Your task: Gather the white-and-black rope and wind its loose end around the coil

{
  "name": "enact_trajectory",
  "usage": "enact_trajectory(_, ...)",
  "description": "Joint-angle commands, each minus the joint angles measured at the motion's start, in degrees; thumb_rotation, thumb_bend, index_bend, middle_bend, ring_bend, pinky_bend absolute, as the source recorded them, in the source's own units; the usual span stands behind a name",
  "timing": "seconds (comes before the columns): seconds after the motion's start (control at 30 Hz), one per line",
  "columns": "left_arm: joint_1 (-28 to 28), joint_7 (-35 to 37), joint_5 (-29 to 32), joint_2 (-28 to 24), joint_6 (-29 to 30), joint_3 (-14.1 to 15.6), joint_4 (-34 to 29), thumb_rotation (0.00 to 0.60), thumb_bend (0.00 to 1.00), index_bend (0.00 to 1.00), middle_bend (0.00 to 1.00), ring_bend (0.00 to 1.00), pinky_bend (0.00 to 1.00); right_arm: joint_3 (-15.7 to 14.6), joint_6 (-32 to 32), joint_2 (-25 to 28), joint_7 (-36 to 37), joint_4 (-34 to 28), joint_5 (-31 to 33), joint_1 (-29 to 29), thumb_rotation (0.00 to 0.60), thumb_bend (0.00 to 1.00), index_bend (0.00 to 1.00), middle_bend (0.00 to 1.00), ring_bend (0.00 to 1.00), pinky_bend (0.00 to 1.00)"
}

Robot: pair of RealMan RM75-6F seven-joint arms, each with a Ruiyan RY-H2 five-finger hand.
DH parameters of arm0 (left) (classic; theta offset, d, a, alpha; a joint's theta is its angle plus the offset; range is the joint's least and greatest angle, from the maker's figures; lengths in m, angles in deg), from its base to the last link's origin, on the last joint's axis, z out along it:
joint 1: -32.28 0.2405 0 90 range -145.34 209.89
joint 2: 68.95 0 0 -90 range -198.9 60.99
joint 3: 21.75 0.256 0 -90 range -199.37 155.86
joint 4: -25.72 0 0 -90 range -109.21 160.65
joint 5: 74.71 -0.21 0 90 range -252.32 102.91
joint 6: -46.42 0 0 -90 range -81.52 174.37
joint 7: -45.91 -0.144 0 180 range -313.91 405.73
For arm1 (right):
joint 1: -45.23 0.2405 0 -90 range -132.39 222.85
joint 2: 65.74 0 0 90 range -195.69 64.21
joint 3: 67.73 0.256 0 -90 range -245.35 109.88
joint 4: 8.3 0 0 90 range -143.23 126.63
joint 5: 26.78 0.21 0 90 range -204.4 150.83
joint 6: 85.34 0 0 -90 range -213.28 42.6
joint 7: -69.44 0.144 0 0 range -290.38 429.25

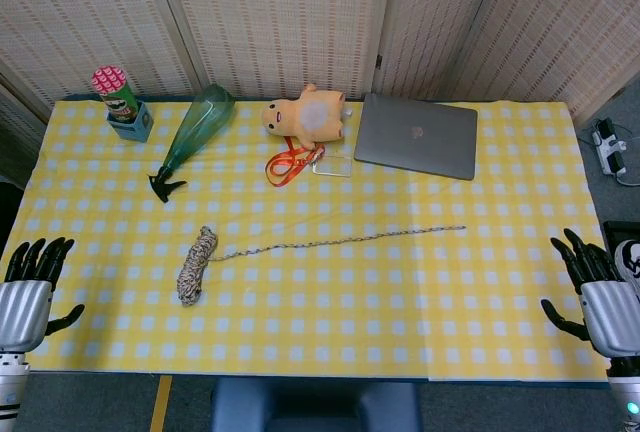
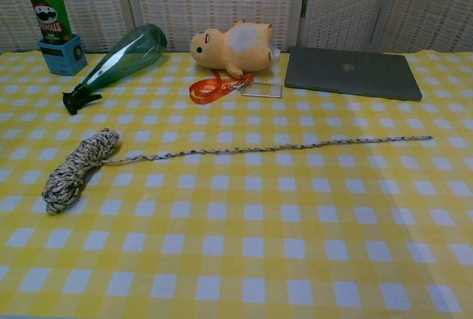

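Note:
The white-and-black rope lies on the yellow checked tablecloth. Its coil (image 1: pixel 196 264) (image 2: pixel 76 167) rests left of centre, and the loose end (image 1: pixel 350 240) (image 2: pixel 281 146) runs straight out to the right, its tip (image 1: pixel 462 228) (image 2: pixel 429 139) below the laptop. My left hand (image 1: pixel 30 292) hangs open over the table's left end, well away from the coil. Over the right edge my right hand (image 1: pixel 600 297) is open too, fingers spread, holding nothing. The chest view shows neither hand.
Along the back stand a Pringles can in a blue holder (image 1: pixel 122 104) (image 2: pixel 53 27), a green bottle lying on its side (image 1: pixel 195 132) (image 2: pixel 118 57), a yellow plush toy (image 1: pixel 305 114) (image 2: pixel 230 47) with an orange lanyard (image 1: pixel 292 162) (image 2: pixel 216 86), and a closed grey laptop (image 1: pixel 418 136) (image 2: pixel 351 71).

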Motion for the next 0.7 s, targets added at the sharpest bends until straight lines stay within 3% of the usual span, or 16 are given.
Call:
enact_trajectory(0.03, -0.3, -0.5, 0.3, -0.1, -0.5, 0.0, -0.3, 0.600, 0.20, 0.10, 0.12, 0.05, 0.02, 0.0, 0.1, 0.0, -0.1, 0.0, 0.0, 0.1, 0.600, 0.33, 0.00, 0.00, 0.10, 0.09)
enact_trajectory(0.47, -2.9, 1.0, -2.5, -1.0, -1.3, -1.1, -0.4, 0.600, 0.20, 0.12, 0.14, 0.08, 0.05, 0.7, -2.2, 1.1, 0.9, 0.3, 0.2, -0.8, 0.600, 0.33, 0.00, 0.00, 0.10, 0.09)
enact_trajectory(0.7, -7.1, 3.3, -4.9, -1.6, -5.2, -2.0, 0.0, 0.600, 0.20, 0.15, 0.16, 0.12, 0.07, 1.5, -3.1, 2.3, 1.2, -0.1, 0.4, -0.9, 0.600, 0.33, 0.00, 0.00, 0.10, 0.09)
